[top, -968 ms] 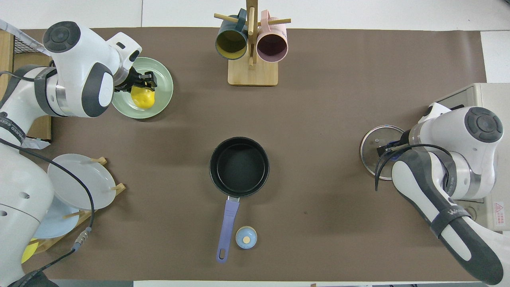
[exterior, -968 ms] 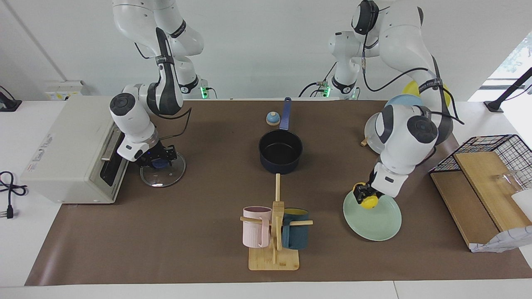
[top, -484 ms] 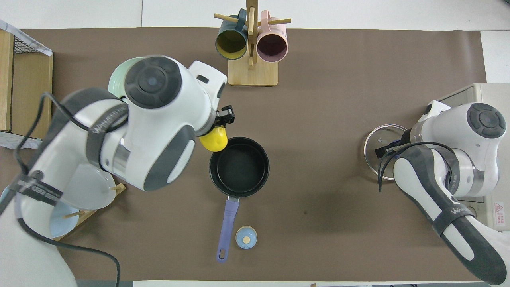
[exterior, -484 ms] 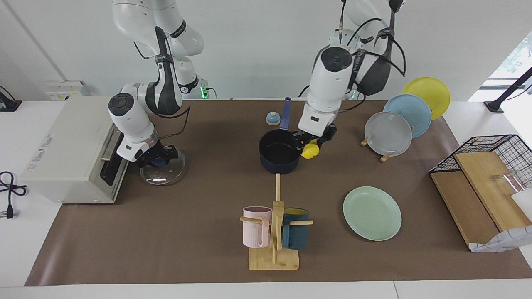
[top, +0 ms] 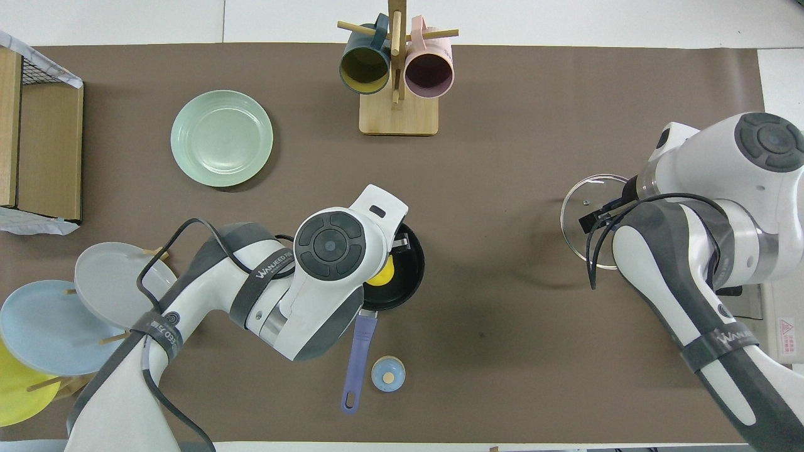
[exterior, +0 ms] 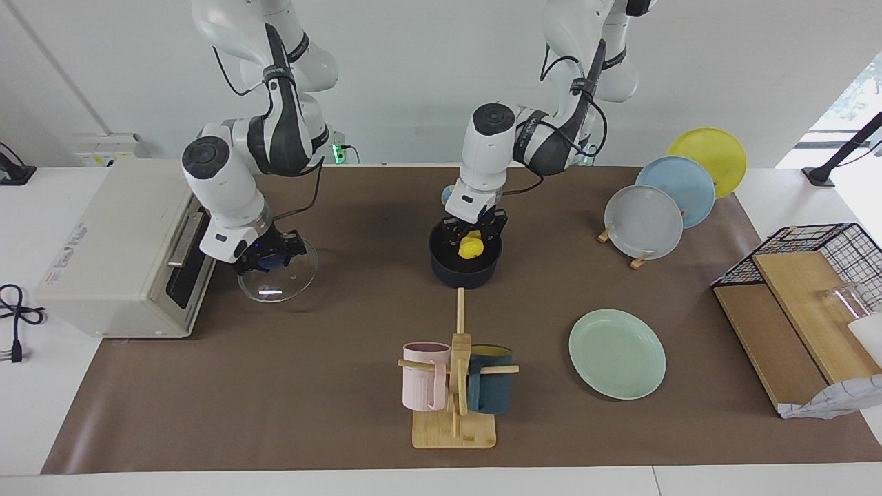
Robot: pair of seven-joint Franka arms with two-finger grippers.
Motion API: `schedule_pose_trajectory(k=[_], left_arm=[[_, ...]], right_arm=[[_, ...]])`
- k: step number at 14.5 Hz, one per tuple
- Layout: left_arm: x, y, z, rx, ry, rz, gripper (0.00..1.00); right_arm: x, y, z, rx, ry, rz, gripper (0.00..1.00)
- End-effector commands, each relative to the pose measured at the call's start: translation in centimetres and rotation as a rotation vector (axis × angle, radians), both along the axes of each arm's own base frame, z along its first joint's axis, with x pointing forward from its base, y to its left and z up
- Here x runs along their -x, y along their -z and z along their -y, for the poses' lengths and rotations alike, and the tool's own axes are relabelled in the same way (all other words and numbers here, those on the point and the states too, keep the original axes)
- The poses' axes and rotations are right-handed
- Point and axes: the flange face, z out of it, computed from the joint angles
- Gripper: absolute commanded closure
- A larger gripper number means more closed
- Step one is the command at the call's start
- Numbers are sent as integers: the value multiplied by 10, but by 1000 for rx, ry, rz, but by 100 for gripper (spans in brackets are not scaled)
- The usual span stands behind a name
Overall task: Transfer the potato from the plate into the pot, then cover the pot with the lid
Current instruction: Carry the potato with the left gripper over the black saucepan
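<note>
The yellow potato (exterior: 470,249) is just above the dark pot (exterior: 444,274), between the fingers of my left gripper (exterior: 474,237), which is shut on it. From overhead the potato (top: 380,275) shows over the pot (top: 412,271) under the left arm. The pale green plate (exterior: 617,353) lies bare, farther from the robots, toward the left arm's end. My right gripper (exterior: 266,259) is shut on the blue knob of the glass lid (exterior: 284,286) and holds it tilted just above the table beside the oven. The lid (top: 579,210) also shows overhead.
A white toaster oven (exterior: 117,241) stands at the right arm's end. A wooden mug rack (exterior: 455,386) with two mugs stands farther out than the pot. The pot's blue handle (top: 358,351) points toward the robots, a small bell (top: 387,373) beside it. A plate rack (exterior: 661,207) and a wire basket (exterior: 813,269) are at the left arm's end.
My left gripper carried the potato off the plate to above the pot. My right gripper lifted the lid off the table and shifted it slightly.
</note>
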Motion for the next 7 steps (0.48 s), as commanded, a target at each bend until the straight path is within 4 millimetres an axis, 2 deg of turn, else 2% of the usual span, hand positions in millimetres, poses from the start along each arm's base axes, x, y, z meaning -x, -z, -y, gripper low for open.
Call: schedule_pose_trajectory(k=[1,2,3,7], left_arm=[[20,20,6,-12,43,6,100],[23,27,10,-23,64,19,100],[25,42,9,-41,78,20,100],[29,54,14,-47,97,23,100]], right_arm=[[-13,-88,-8,-8,16,-4,100],[-14,-109,-14,3,20,-9,100],[-13,-121,-15,6,39,-18,100],[-5,-120,-13,16,66,-63,100]])
